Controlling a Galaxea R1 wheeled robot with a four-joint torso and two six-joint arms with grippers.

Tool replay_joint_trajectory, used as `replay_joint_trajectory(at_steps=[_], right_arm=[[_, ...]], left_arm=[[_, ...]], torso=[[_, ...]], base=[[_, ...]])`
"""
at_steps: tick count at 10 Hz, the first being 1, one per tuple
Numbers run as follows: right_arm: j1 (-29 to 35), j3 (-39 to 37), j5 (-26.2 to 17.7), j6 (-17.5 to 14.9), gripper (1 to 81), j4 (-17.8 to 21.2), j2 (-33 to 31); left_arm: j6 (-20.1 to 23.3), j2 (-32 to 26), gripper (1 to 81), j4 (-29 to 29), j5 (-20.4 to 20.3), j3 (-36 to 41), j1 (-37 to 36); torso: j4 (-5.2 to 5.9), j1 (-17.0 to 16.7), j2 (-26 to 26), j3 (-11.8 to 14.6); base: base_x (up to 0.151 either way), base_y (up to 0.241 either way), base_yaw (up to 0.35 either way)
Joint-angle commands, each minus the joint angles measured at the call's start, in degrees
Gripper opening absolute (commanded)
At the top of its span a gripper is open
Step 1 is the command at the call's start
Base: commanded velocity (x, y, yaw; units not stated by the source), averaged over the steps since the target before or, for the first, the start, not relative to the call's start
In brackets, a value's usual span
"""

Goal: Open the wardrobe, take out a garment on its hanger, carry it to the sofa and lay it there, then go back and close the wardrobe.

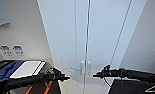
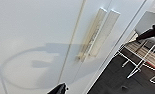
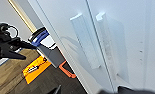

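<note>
The wardrobe (image 1: 103, 37) fills the head view, tall and white, with both doors closed. Its pair of pale vertical handles (image 1: 85, 68) sits at the centre seam, and shows close up in the wrist views (image 2: 100, 32) (image 3: 93, 42). My left gripper (image 1: 67, 78) hovers just left of the handles, short of the door. In the right wrist view it (image 3: 28, 52) shows two spread fingers with nothing between them. My right gripper (image 1: 94, 75) points at the handles from the right, close to them but apart, and appears as a dark shape (image 2: 140, 37) in the left wrist view.
A dark case with a blue and white top (image 1: 18, 68) stands low at the left against the wall. An orange-yellow sheet (image 3: 36, 70) lies on the dark wood floor near it. A white wire frame (image 2: 135, 62) stands on the floor to the wardrobe's right.
</note>
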Motion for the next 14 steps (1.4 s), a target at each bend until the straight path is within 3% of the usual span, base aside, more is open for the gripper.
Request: replay_joint_trajectory(at_steps=[1,5,14], right_arm=[[9.8,-1.7,0.9,2.3,81.1,1.5,1.7],[10.1,-4.8,3.4,3.2,81.1,1.5,4.9],[12.8,-15.3,4.2,4.0,81.1,1.6,13.2]], left_arm=[[-1.1,4.6,81.1,-1.1,-0.3,-4.7,-10.0],[-1.4,13.3,81.1,-1.0,0.1,-11.7,-10.8],[-1.3,22.5,81.1,-0.1,0.0,-24.5,-11.1]], torso=[[0.0,0.0,0.0,0.0],[0.0,0.0,0.0,0.0],[0.0,0.1,0.1,-0.1]], base=[[0.0,0.0,0.0],[0.0,0.0,0.0],[0.0,0.0,0.0]])
